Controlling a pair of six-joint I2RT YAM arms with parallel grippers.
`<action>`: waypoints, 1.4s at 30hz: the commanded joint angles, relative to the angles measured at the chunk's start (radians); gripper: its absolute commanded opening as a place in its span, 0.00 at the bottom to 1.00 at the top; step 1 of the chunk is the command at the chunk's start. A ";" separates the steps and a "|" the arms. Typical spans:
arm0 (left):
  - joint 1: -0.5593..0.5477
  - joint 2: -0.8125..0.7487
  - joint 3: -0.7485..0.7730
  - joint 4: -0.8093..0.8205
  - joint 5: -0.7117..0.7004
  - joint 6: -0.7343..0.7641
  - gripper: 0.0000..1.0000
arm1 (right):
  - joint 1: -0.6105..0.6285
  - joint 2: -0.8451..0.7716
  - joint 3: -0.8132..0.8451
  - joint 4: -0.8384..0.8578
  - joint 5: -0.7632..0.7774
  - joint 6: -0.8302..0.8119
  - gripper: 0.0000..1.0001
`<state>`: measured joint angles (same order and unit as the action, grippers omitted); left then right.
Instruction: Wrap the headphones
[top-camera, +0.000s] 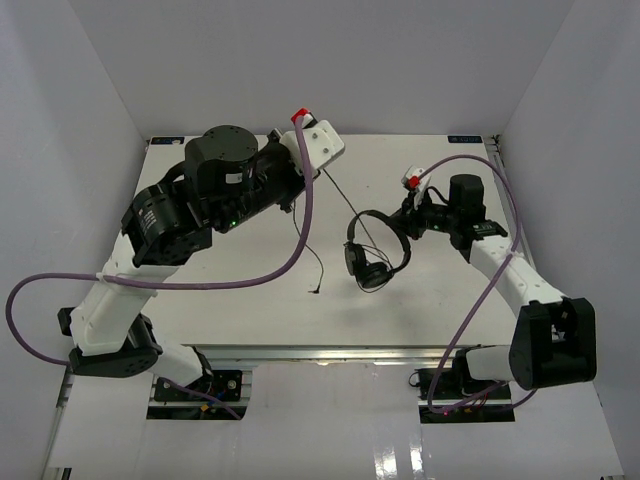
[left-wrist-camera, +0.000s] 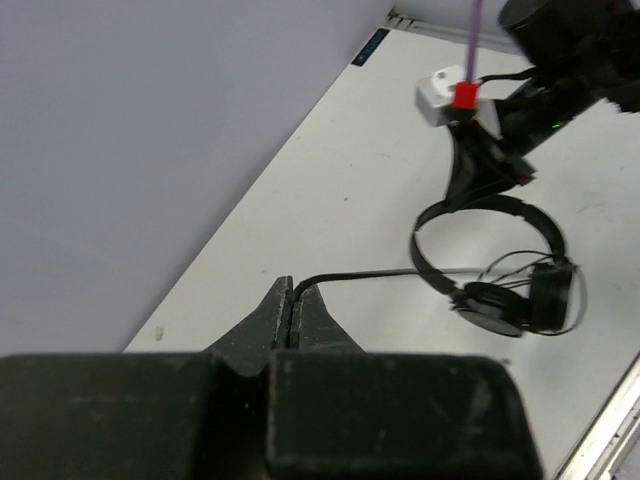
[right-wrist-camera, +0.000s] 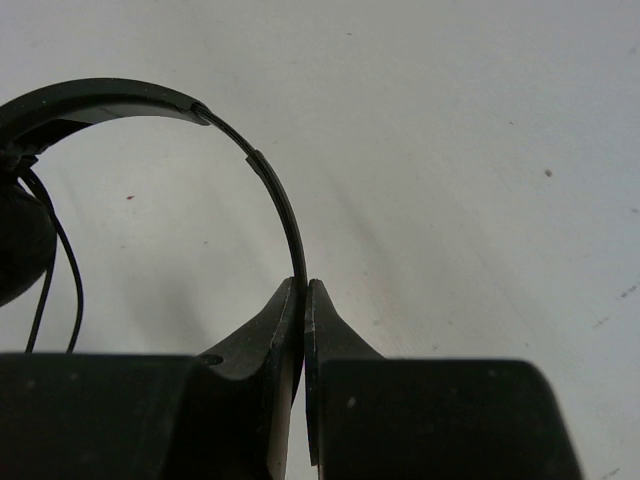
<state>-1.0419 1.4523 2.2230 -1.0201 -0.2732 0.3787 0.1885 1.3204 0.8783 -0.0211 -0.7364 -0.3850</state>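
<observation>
Looping over the table (top-camera: 250, 320), purple cable (top-camera: 230, 280) nears headphones (top-camera: 375, 265).

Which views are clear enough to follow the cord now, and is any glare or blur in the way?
Top view: even light, sharp, cord thin but traceable; glare on the front ledge. Left wrist: cord crisp leaving the left gripper, whose body is a dark blur. Right wrist: headband sharp, earcup soft at the left edge.
</observation>
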 joint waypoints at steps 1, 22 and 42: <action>0.059 -0.060 -0.048 0.047 -0.077 0.030 0.00 | -0.023 -0.108 -0.030 -0.124 -0.245 -0.151 0.08; 0.254 -0.348 -0.663 0.250 0.059 -0.090 0.00 | -0.222 -0.247 0.041 0.328 -0.556 0.706 0.08; 0.385 -0.273 -1.157 0.780 0.434 -0.293 0.00 | -0.221 -0.113 0.408 0.229 -0.084 1.114 0.08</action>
<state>-0.6635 1.1653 1.1093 -0.3993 0.0678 0.1634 -0.0303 1.1728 1.1860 0.2329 -0.9505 0.5823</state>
